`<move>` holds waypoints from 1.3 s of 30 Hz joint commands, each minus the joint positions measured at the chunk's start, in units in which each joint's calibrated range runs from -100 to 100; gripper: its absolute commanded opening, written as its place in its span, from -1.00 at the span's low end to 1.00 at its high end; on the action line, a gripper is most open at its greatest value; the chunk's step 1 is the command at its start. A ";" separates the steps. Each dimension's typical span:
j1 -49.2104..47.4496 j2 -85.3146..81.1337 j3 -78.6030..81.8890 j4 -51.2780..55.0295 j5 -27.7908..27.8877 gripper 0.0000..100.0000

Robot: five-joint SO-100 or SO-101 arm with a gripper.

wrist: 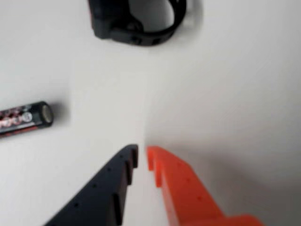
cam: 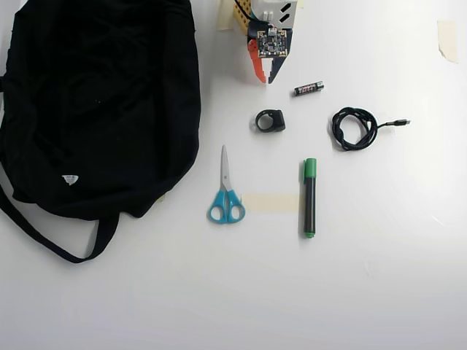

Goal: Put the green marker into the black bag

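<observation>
White tabletop [cam: 379, 292] fills the room's working area, with the black bag [cam: 95, 102] slumped across its left side in the overhead view. The green marker [cam: 309, 198] lies flat right of centre, cap toward the arm, just beside a strip of tape [cam: 270, 203] and near the scissors [cam: 225, 195]. The gripper [cam: 265, 75] sits at the top, well apart from the marker, its jaws nearly pressed together and holding nothing; the wrist view shows only a battery [wrist: 26, 118] and a small black ring-shaped object [wrist: 138, 21]. The marker looks light, stiff and smooth, likely to roll, so pinching across mid-barrel seems safest.
</observation>
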 commanded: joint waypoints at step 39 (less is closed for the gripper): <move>-0.03 -0.83 0.69 -1.55 -0.23 -0.96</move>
